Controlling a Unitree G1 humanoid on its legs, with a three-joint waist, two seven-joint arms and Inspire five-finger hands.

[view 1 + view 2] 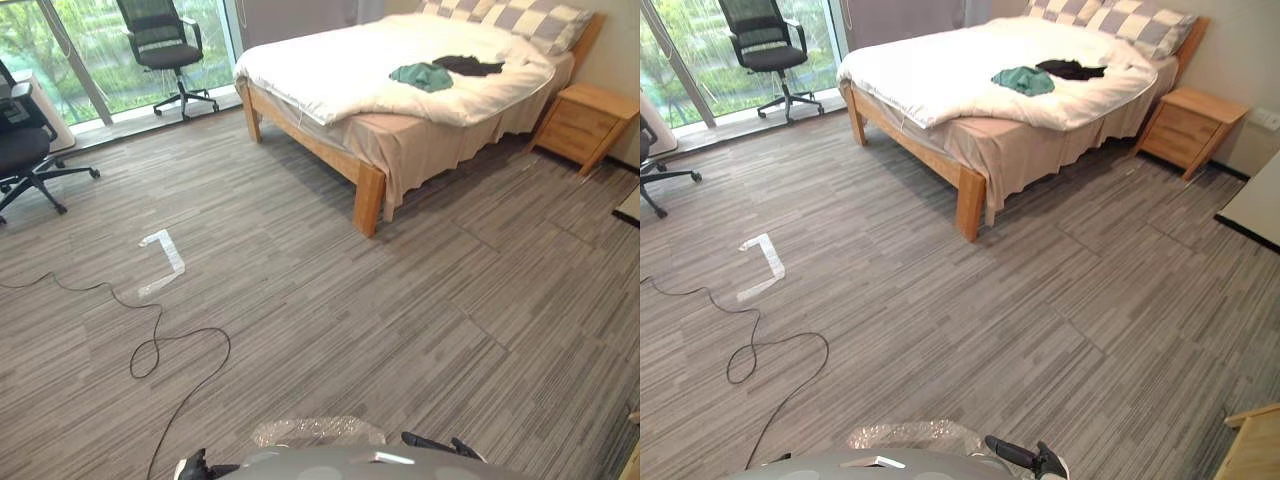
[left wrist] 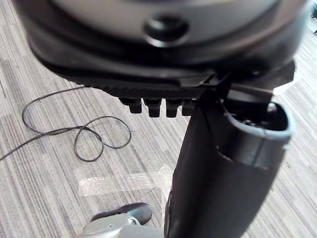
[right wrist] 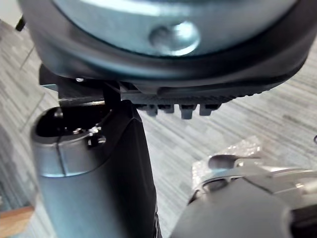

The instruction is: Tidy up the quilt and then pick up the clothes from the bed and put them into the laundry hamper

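Note:
Across the room stands a wooden bed [image 1: 368, 195] with a white quilt [image 1: 340, 65] spread over it, its near edge hanging uneven. A green garment [image 1: 422, 76] and a black garment [image 1: 468, 66] lie on the quilt toward the pillows [image 1: 520, 15]. Both hands hang low, several steps from the bed. In its wrist view my left hand [image 2: 163, 49] has relaxed fingers [image 2: 153, 106] and holds nothing. My right hand [image 3: 163, 59] looks the same, with its fingers [image 3: 178, 110] loose and its thumb [image 3: 99, 173] apart.
A wooden nightstand [image 1: 582, 120] sits right of the bed. Two office chairs [image 1: 165, 45] [image 1: 20, 150] stand by the window at the left. White tape [image 1: 165, 255] marks the floor. A pale wall and a wooden piece [image 1: 1252, 440] border the right side.

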